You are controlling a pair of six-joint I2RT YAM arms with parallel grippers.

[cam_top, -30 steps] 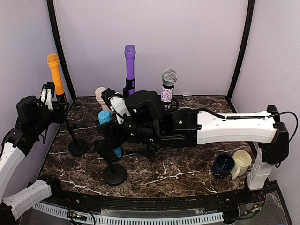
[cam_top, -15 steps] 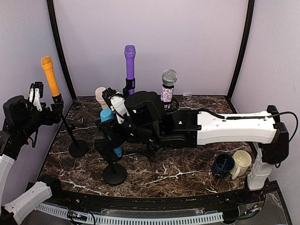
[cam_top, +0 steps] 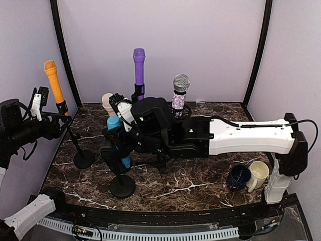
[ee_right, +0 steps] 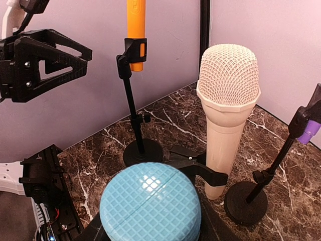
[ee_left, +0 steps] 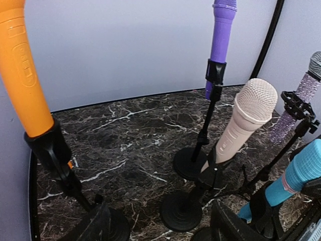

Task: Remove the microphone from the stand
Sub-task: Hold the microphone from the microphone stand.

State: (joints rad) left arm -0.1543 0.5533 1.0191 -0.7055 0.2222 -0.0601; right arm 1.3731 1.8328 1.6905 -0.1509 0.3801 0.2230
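Observation:
Several microphones stand in black stands. My right gripper (cam_top: 117, 144) is shut on the body of the blue microphone (cam_top: 114, 124), whose round mesh head (ee_right: 150, 206) fills the bottom of the right wrist view between the dark fingers (ee_right: 216, 227). The blue microphone's stand base (cam_top: 123, 186) sits on the table below. My left gripper (cam_top: 37, 100) hangs open at the far left, apart from the orange microphone (cam_top: 52, 80), which leans left in its clip. In the left wrist view the left gripper (ee_left: 165, 228) has nothing between its fingers.
A beige microphone (cam_top: 107, 102) stands just behind the blue one. A purple one (cam_top: 139, 65) and a sparkly silver-headed one (cam_top: 180, 93) stand farther back. A dark blue mug (cam_top: 238, 176) and a cream mug (cam_top: 259, 173) lie at the front right on the marble table (cam_top: 200, 183).
My left gripper has drawn back to the left, away from the orange microphone, which now leans left. The right arm has stayed at the blue microphone.

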